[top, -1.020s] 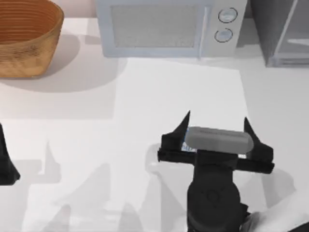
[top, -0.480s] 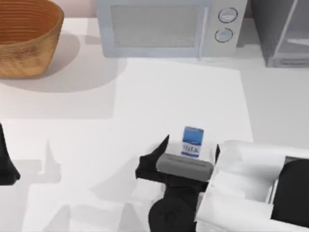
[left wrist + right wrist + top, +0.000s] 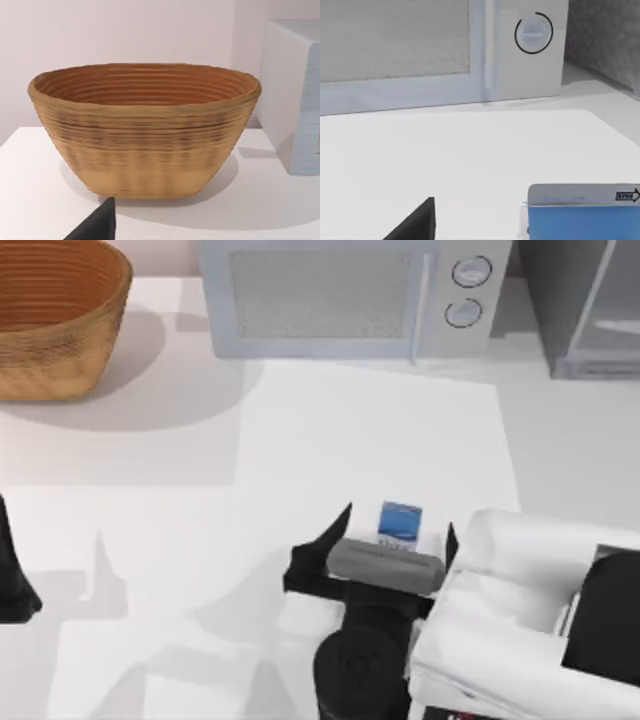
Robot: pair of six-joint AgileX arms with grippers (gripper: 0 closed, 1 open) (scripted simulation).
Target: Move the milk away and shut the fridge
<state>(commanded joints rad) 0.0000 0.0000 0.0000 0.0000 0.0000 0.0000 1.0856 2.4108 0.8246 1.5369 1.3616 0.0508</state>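
**Right gripper astride the milk carton**

The right gripper [image 3: 395, 540] sits low over the smooth white table [image 3: 300, 440], its two black, wedge-shaped fingers [image 3: 335, 530] spread wide apart. The milk [image 3: 400, 523] stands upright between them, just beyond the gripper's grey crossbar, and the fingers stand clear of its sides. The carton is a small, crisp-edged box with a glossy blue top and a white printed face below. From the right wrist, the carton's blue top [image 3: 582, 220] with its pale folded ridge sits close in.

At the back stands the boxy light-grey microwave [image 3: 340, 295], its door finely meshed, two round knobs at its right. Right of it, in the far right corner, is the fridge [image 3: 575, 300], dark-grey and speckled, with a pale-framed glassy panel.

A ribbed, woven wicker basket [image 3: 55, 315], oval and tan, occupies the far left corner. The left gripper [image 3: 12, 575] rests at the table's left edge; whether its fingers are apart I cannot tell.
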